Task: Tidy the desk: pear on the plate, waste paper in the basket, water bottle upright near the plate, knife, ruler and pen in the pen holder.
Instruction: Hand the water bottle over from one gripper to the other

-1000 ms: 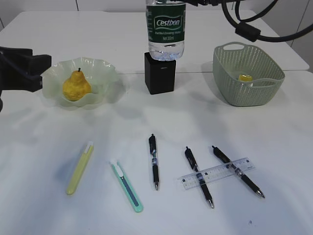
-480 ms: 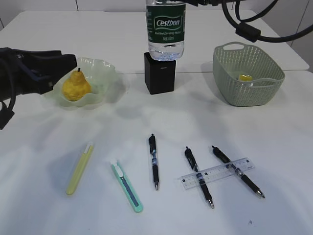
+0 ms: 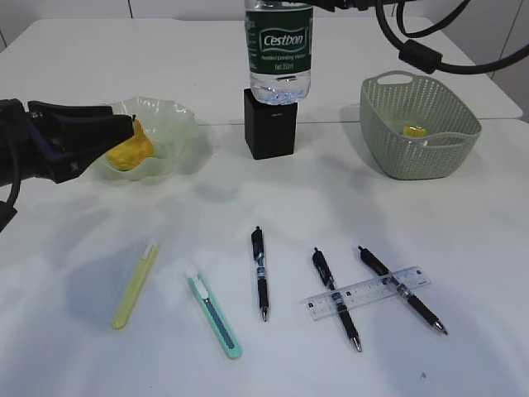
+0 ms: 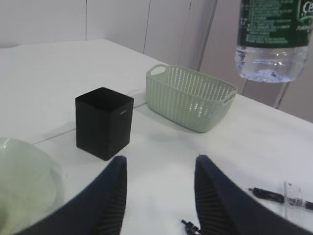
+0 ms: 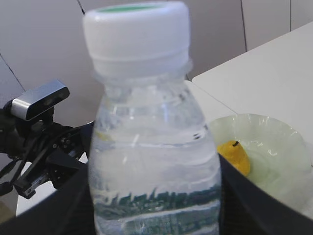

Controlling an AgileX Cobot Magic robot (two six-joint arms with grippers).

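Right now, label by label:

Water bottle (image 3: 279, 51): upright in the air, its base hanging just above the pen holder (image 3: 270, 122) in the exterior view; cap end out of that picture at 12 o'clock.
Right claw (image 5: 151, 196): my dark fingers (image 5: 73, 205) press both sides of the bottle's body, so I am holding it; the white cap stands clear above them.
Left claw (image 4: 159, 196): jaws parted about halfway, nothing between them; it hangs well above the desk near the plate (image 3: 173, 124), aimed across the desk (image 3: 264, 207) at the pen holder.
Pear (image 3: 132, 149): on the plate, stem up, partly hidden behind my left fingers in the exterior view.
Plate: at about 9 o'clock from the pen holder, near it but apart.
Basket (image 3: 417, 124): at 3 o'clock from the pen holder, well apart; a yellow scrap (image 3: 412, 131) lies inside, probably crumpled paper, too small to be sure.
Ruler (image 3: 367, 291): flat at about 5 o'clock from the pen holder, lying across two black pens (image 3: 337, 299).
Third black pen (image 3: 260, 271): alone at 6 o'clock from the holder.
Teal knife (image 3: 213, 313): at 7 o'clock, lying flat.
Yellow-green knife (image 3: 135, 283): further toward 8 o'clock, flat, apart from the teal one.
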